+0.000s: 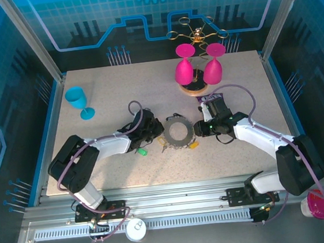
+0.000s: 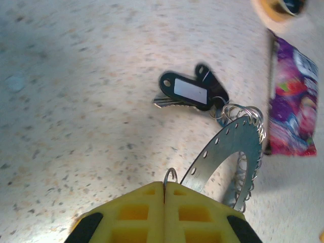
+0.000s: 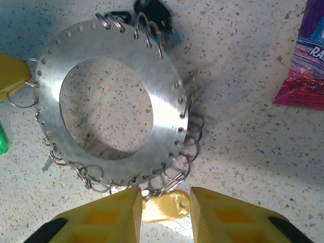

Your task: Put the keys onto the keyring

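The keyring [image 1: 175,133] is held tilted over the table as a silvery disc with a wide hole, its rim hung with small metal links. My left gripper [image 2: 164,185] is shut on one link [image 2: 170,175] at the ring's [image 2: 228,147] left edge. Two black keys [image 2: 188,91] hang from its far rim. My right gripper [image 3: 165,195] stands open at the ring's [image 3: 167,101] right edge. A yellow key [image 3: 164,206] lies below its fingers, hooked to a link. A green key [image 1: 142,152] lies loose by the left arm.
A blue goblet [image 1: 79,101] stands at the far left. Two pink goblets [image 1: 185,67] hang upside down on a gold wire stand [image 1: 196,35] at the back. A purple snack packet [image 2: 293,106] lies just beyond the ring, near the right arm.
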